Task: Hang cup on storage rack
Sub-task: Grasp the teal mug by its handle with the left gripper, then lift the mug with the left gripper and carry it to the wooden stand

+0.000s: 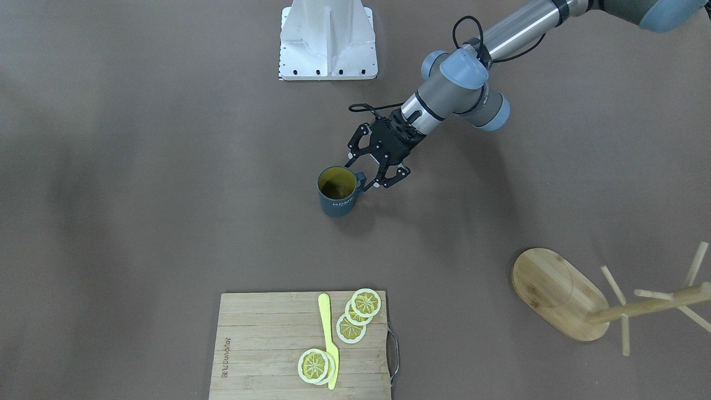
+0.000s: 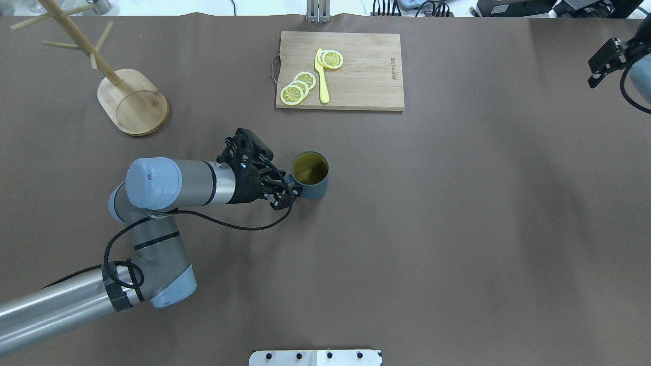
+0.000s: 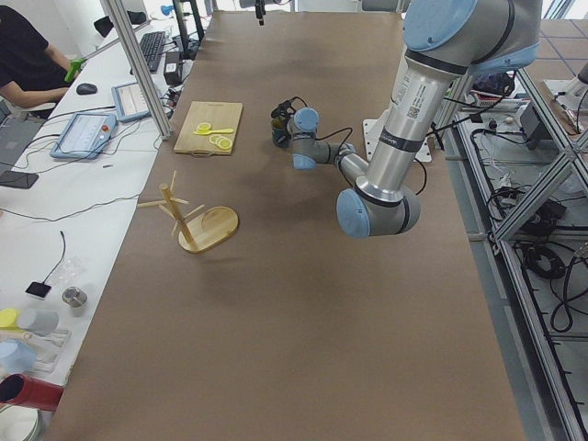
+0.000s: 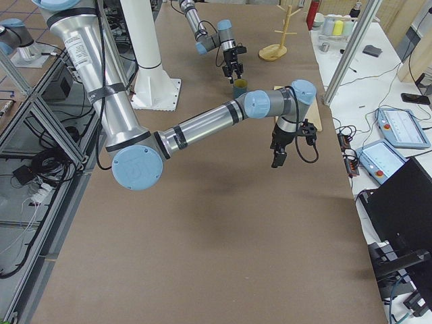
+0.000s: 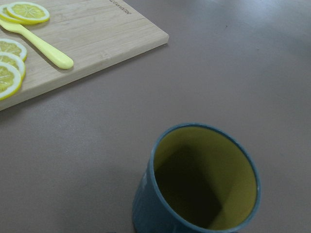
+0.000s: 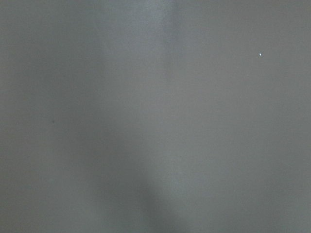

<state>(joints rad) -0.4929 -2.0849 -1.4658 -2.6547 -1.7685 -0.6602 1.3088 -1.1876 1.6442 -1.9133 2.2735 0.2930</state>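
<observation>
Exterior front-facing view: the left claw [image 1: 366,173] was spread wide and low over the counter [image 1: 139,166], its fingers on either side of the handle [image 1: 361,179] of the cup [image 1: 337,193], not closed on it. The cup stood upright on the counter, its yellow inside showing and its handle turned toward the claw. Beyond the cup, away from the robot, lay a cutting board [image 1: 261,344] with lemon slices [image 1: 355,314] and a yellow knife [image 1: 329,339]. The storage rack [image 1: 555,291] stood well apart from the cup, off to the robot's left and farther out, with no cup on its pegs. Far from the cup, on the robot's right, the right claw [image 4: 276,162] hung above bare counter; I could not tell how wide it was.
</observation>
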